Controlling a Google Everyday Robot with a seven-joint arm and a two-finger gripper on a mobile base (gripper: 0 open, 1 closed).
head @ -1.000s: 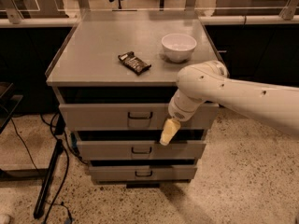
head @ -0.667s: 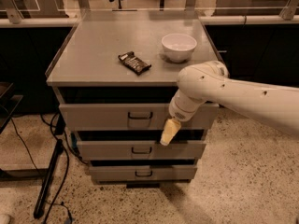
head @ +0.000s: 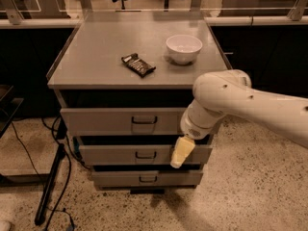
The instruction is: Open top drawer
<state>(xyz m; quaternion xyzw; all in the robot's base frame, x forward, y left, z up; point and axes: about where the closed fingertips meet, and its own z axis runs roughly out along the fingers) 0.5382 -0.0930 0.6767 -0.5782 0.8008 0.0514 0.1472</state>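
Note:
The top drawer [head: 120,121] is the widest grey drawer under the cabinet top, with a small dark bar handle [head: 144,120] at its centre. Its front stands a little forward of the dark gap above it. Two narrower drawers sit below it, the middle one [head: 125,154] and the bottom one [head: 144,178]. My gripper [head: 179,154] hangs from the white arm [head: 240,105] in front of the right part of the middle drawer, below and to the right of the top handle, holding nothing.
On the cabinet top [head: 96,66] lie a dark snack packet [head: 138,64] and a white bowl [head: 184,48]. A dark stand and cables [head: 50,177] are on the floor at the left. Speckled floor lies in front and to the right.

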